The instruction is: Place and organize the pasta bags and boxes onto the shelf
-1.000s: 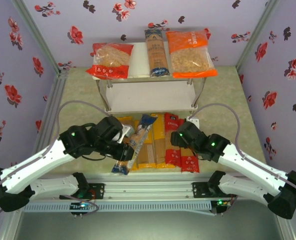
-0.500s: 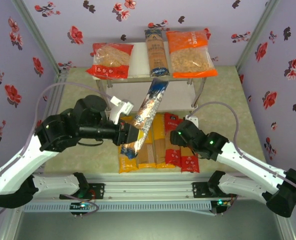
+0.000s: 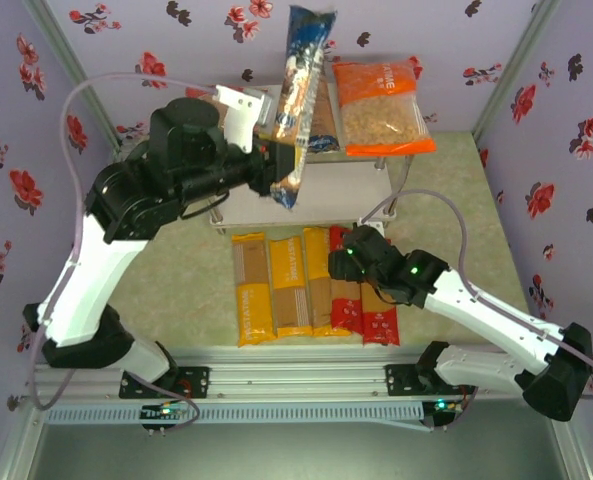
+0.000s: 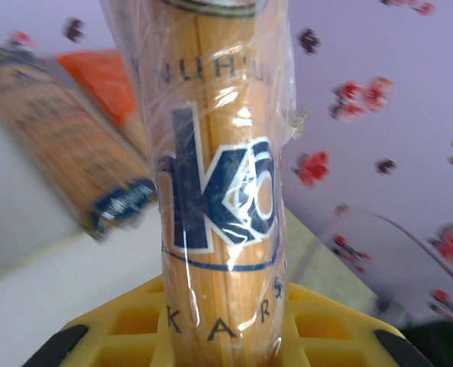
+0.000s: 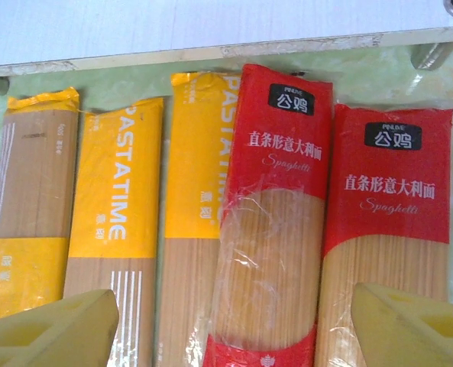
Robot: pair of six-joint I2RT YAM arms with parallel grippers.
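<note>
- Top view: left pincer [image 3: 276,165] is narrow and clamped on the low end of the blue spaghetti pack [image 3: 301,90]. The pack is lifted nearly upright above the shelf [image 3: 326,200], probably so it clears the top board's front edge before being laid flat.
- On the top board the orange bag [image 3: 381,105] sits at the right, with a blue-ended pack [image 3: 326,135] lying just beside it. Open room looks to be on that pack's other side, but the arm hides much of it.
- Three yellow-orange packs [image 3: 276,285] and two red packs [image 3: 376,325] lie side by side on the worktop [image 3: 176,300] in front of the shelf. Their long edges touch or nearly touch, so there is little finger room between them.
- Right pincer [image 3: 349,262] is low over the red ones, well apart from the left arm.
- Left wrist view: the held pack runs straight up across the yellow pad [image 4: 119,329]. It is gripped near one end, so the long free end may swing.
- Right wrist view: jaws are wide and empty, with the fingers [image 5: 58,329] spread over several packs. They are clear of the packs.
- The shelf's lower board edge and a shelf foot [image 5: 432,53] lie just past the packs' far ends. The free room for lifting is on the near side.
</note>
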